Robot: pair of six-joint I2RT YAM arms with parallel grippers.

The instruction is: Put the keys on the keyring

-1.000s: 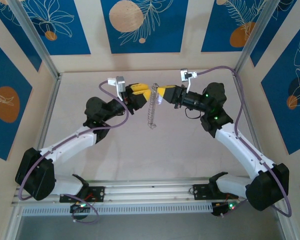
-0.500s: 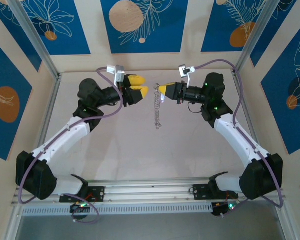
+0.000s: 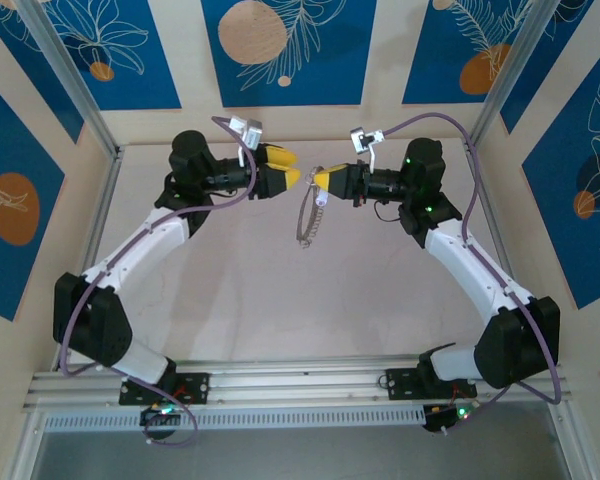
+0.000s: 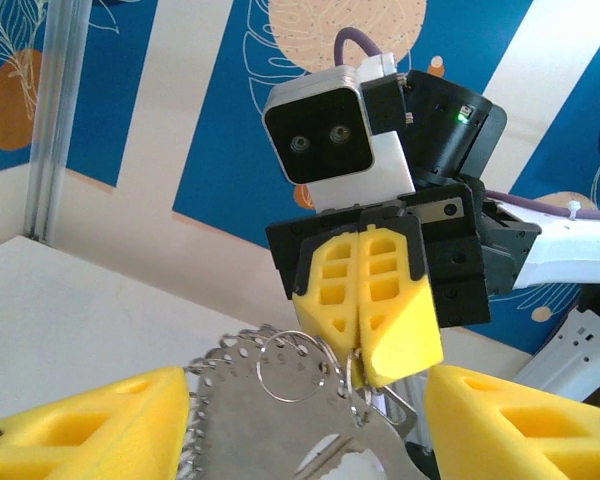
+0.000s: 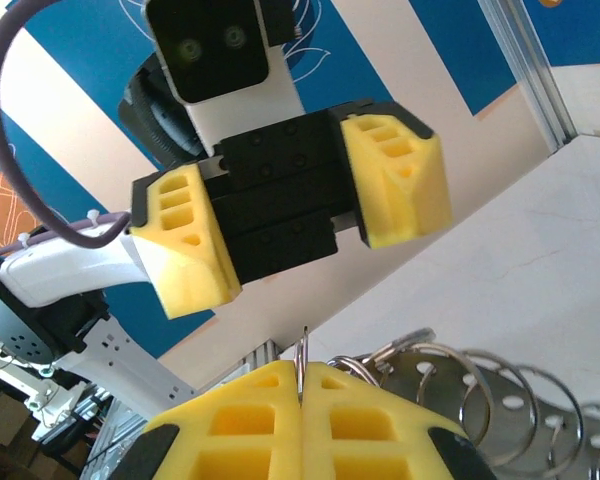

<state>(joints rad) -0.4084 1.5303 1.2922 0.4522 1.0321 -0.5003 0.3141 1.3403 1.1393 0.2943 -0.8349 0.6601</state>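
**Right claw clenched on keyring, left claw released**

Right gripper (image 3: 321,181) was pinched shut on the top edge of the keyring (image 3: 305,215), which hung tilted below it over the table (image 3: 380,300). Left gripper (image 3: 288,167) faced it just beside the ring, jaws apart, holding nothing. Left wrist view showed a perforated grey plate and small silver loops close up. Right wrist view showed one thin loop nipped between the jaws.

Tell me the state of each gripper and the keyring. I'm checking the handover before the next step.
left gripper, open, holding nothing, facing the right gripper.
right gripper, shut on the keyring's top edge.
keyring, hanging from the right gripper, lifted off the table.
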